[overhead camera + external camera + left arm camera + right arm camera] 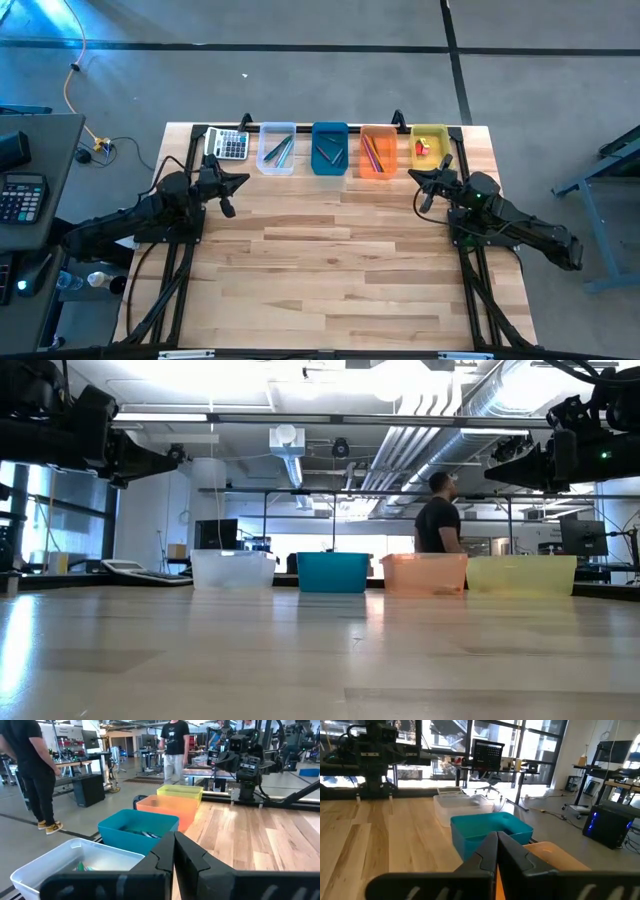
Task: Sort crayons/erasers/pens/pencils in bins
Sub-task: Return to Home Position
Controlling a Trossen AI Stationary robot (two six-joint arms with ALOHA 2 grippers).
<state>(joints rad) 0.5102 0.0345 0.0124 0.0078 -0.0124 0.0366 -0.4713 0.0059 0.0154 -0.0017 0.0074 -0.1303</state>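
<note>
The wooden surface (340, 265) carries a row of four bins along its far edge. From the left arm's side to the right arm's they are the clear bin (277, 149), the blue bin (329, 149), the orange bin (378, 153) and the yellow bin (429, 146). They stand just beside each other, with narrow gaps between them. A grey calculator (227, 143) lies just beside the clear bin, on its outer side.

A small red eraser (423, 149) lies inside the yellow bin, with a paler piece touching it that is too small to make out. The clear bin holds a few thin sticks, some of them green. The blue bin holds dark thin sticks, and the orange bin holds several coloured ones.

The left gripper (174, 837) hangs above the surface on the near side of the calculator and the clear bin. Its fingers are pressed together and hold nothing. The right gripper (497, 839) hangs above the surface on the near side of the yellow bin. Its fingers are also together and empty. The two arms are well apart, with bare boards between them.

In the room beyond the surface, a person (438, 515) in dark clothes stands behind the orange bin.
</note>
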